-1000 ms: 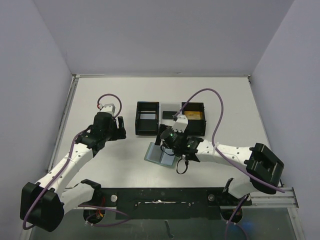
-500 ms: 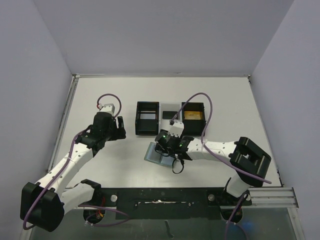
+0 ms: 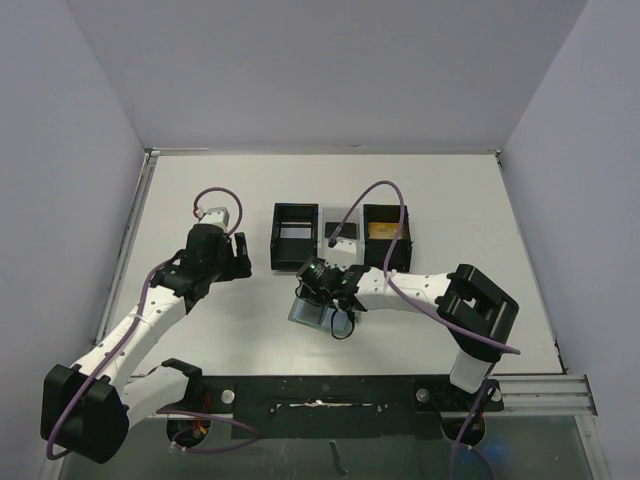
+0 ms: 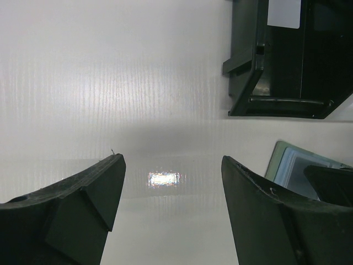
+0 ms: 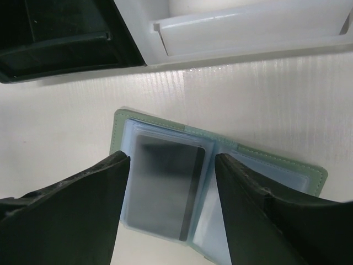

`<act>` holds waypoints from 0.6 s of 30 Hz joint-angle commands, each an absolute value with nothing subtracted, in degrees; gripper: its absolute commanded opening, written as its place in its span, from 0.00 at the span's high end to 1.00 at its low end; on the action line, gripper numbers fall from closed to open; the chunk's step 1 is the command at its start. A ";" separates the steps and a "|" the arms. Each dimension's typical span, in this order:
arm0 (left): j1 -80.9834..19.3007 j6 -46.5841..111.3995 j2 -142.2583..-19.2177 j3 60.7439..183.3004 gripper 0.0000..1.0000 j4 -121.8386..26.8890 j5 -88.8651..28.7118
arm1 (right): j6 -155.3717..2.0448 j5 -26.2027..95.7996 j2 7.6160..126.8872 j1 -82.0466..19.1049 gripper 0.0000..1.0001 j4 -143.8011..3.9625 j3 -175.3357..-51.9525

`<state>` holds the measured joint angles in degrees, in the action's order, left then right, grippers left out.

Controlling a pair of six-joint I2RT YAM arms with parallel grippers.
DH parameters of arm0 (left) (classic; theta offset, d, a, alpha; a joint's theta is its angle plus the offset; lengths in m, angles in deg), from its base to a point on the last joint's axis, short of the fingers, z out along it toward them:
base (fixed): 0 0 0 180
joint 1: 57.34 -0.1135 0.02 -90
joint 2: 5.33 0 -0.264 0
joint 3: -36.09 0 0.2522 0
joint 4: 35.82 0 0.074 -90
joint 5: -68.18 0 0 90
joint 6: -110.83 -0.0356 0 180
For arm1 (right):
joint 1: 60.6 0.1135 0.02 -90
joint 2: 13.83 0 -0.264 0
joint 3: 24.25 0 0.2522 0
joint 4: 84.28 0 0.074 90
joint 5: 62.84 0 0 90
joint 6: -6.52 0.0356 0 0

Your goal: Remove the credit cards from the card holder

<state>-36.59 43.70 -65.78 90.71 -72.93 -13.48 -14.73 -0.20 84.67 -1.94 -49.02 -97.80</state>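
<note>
The card holder (image 5: 124,118) lies open on the table, teal-edged with pale blue pockets; it also shows in the top view (image 3: 303,314). A dark card (image 5: 162,187) with a darker stripe sits inside its left pocket. My right gripper (image 5: 171,161) is open just above that pocket, one finger on each side of it, and it holds nothing. A gold-orange card (image 3: 385,231) lies in the right black box. A pale card (image 4: 284,12) lies in the left black box. My left gripper (image 4: 172,165) is open and empty over bare table, left of the holder (image 4: 289,165).
Two black square boxes (image 3: 295,236) (image 3: 387,240) stand behind the holder with a white tray (image 3: 340,220) between them. The tray's rim (image 5: 242,27) is close above the holder in the right wrist view. Purple cables loop over both arms.
My right arm has swung left and its gripper has come down close above the holder's left pocket. The left arm has not moved.
</note>
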 commanded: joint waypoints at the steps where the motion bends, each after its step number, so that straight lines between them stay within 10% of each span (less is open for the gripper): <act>1: -37.21 43.68 -65.42 92.16 0.30 -71.42 -13.81 | -13.71 0.40 85.76 -1.35 0.36 -47.15 -99.86; 18: -37.38 43.67 -65.42 92.14 0.29 -71.38 -14.23 | -20.31 4.45 92.28 -1.32 0.31 -43.05 -106.19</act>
